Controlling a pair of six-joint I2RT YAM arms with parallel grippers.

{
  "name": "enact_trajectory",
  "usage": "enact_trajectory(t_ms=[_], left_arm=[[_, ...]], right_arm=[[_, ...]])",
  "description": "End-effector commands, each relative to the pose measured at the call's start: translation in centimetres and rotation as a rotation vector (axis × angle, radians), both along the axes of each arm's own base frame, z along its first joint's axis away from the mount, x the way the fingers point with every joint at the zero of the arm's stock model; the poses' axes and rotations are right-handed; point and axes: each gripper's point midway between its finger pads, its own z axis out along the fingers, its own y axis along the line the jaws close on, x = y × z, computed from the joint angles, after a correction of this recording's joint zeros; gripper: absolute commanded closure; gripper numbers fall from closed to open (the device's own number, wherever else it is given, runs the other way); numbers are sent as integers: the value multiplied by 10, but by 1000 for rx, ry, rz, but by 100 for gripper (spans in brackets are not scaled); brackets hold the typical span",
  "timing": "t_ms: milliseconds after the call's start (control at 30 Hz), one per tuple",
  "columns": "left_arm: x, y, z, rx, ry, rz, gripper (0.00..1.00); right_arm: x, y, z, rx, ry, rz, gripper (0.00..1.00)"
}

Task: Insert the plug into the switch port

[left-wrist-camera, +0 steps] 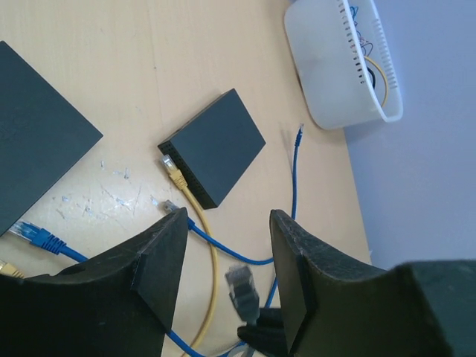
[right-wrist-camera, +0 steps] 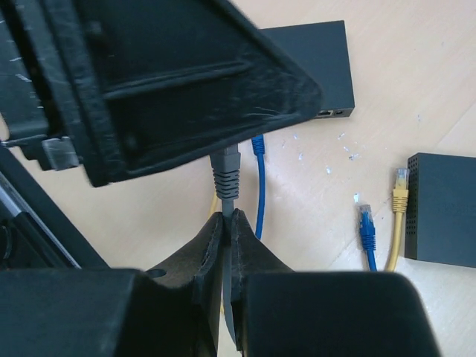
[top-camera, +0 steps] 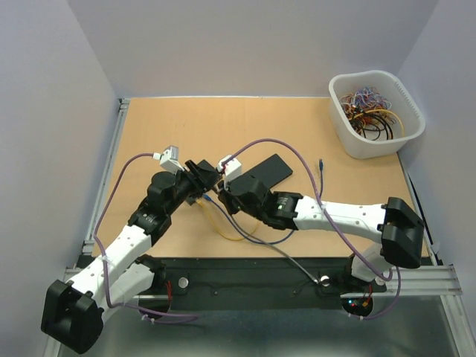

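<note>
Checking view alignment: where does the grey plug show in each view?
Top external: not visible.
Left wrist: grey plug bottom centre, blurred.
Right wrist: centre, pinched by the right hand.
Shared landmark: yellow cable, in all three.

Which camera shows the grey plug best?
Right wrist: the grey plug is sharp and close, held in the right gripper. Left wrist shows it blurred, between the fingers of the left gripper. From above it cannot be made out.
</note>
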Motion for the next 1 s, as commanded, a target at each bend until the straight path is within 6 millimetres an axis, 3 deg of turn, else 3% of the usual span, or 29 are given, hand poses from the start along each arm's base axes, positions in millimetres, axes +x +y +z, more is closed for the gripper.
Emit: enact_trajectory(t_ms=[0,400,667,800,833,900,933,967], left_arm=[[3,-4,19,-23,-48,5,44],[-1,2,17,9,-29,34,52],[0,1,12,20,-14,38,69],[0,2,11,22,-13,44,87],[0,2,10,22,-13,42,99],[0,2,10,26,-16,43,100],[1,2,12,27,-20,42,100],[1,3,12,35,-26,40,100]], right_arm=[[9,10,25,-3,-126,-86,100],[16,11,32,-71,-226,-233,100],[11,14,32,-88,-246,-244,100],[8,16,26,-107,-248,-238,100],[6,18,25,-108,-246,-232,100],[5,19,23,-109,-244,-233,100],[6,18,21,-108,-241,-248,96],[8,12,22,-110,-248,-281,78]])
